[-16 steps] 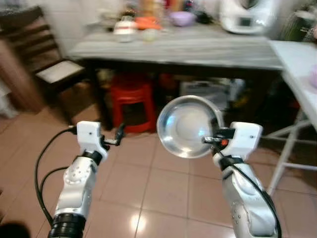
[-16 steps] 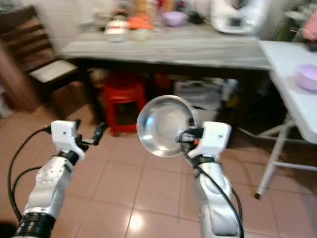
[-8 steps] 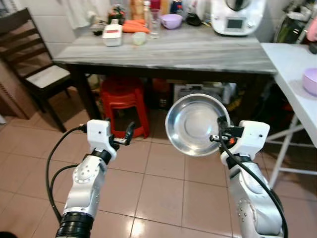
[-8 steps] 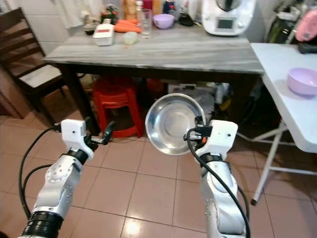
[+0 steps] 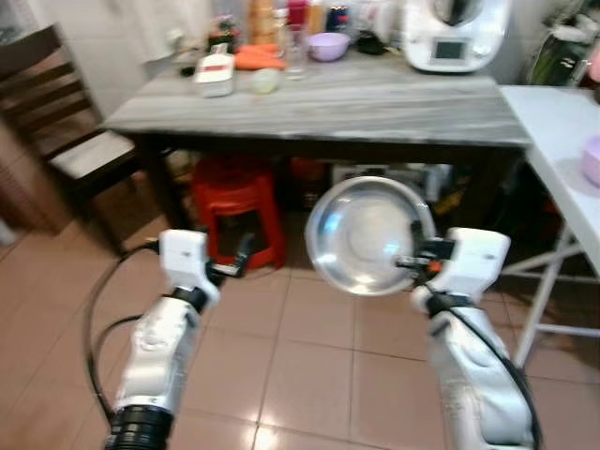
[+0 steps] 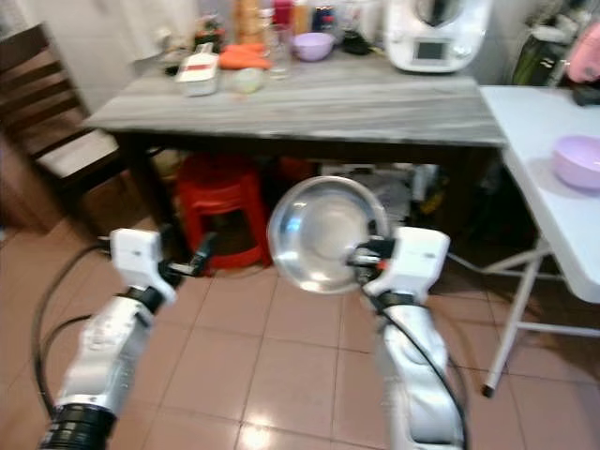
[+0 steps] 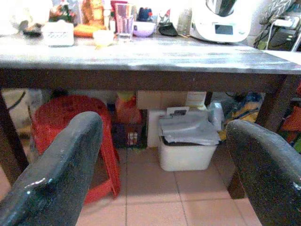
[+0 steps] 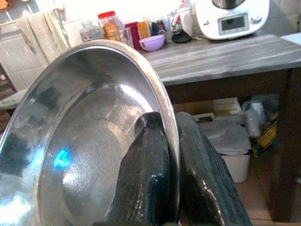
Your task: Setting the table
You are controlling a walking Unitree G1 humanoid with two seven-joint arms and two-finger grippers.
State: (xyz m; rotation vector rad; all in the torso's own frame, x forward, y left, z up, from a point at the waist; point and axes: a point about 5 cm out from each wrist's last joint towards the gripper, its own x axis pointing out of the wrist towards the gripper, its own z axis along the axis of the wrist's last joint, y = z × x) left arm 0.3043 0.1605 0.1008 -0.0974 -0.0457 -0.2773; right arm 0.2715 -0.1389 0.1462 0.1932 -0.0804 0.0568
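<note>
Your right gripper (image 5: 412,263) pinches the rim of a round shiny steel bowl (image 5: 366,234), short of the grey wooden table (image 5: 375,98); placing it remains, and your left gripper (image 5: 236,262) hangs spread, empty.

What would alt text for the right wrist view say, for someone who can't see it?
The right hand pinches the rim of a steel bowl between its two black fingers, one inside and one outside. Behind stands a grey wooden table with a white appliance.
</note>
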